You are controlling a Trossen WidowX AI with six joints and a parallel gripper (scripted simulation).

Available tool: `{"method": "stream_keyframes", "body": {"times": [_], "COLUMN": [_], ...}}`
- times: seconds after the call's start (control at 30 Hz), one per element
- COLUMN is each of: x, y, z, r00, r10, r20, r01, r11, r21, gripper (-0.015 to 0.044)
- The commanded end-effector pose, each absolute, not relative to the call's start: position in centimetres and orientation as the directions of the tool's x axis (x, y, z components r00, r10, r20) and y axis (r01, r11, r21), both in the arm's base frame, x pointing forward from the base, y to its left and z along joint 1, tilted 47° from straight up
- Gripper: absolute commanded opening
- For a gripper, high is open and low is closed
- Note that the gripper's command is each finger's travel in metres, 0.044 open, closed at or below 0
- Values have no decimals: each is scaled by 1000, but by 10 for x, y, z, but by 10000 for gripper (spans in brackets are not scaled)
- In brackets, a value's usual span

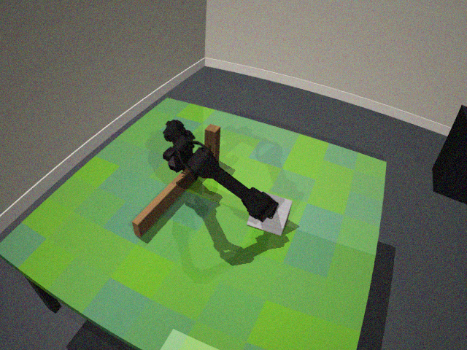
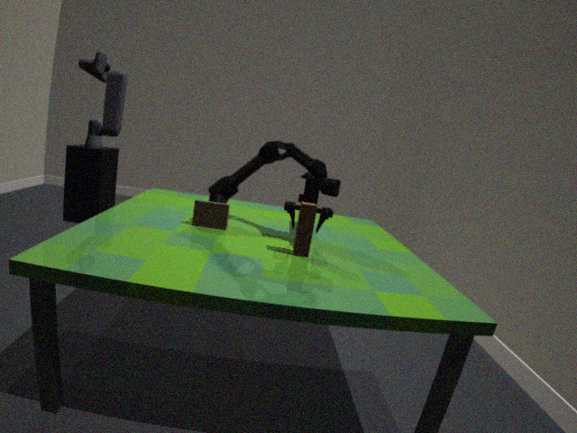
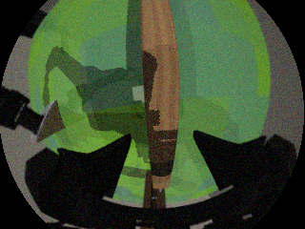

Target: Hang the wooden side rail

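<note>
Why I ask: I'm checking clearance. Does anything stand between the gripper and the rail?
Nothing visible does: the open gripper hovers above the wooden rail, its fingers on either side.
</note>
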State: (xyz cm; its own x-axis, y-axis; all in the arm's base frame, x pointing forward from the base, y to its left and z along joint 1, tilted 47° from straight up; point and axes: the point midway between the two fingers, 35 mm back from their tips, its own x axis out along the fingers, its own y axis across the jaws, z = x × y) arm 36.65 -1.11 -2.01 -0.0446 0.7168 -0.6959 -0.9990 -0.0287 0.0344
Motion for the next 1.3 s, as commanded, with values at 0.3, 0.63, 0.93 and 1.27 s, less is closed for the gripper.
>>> {"method": "stream_keyframes", "body": {"times": [0.3,0.63,0.93,1.27], "x": [362,362,362,362], "y": [5,5,5,5], "z": [-35,-35,-35,-35], "r00": [-47,-47,-47,-47], "r10": [722,722,722,722], "r20": [-690,-690,-690,-690], "r01": [-999,-999,-999,-999], "r11": [-26,-26,-26,-26], "r21": [41,41,41,41], "gripper": [440,230,72,0]}}
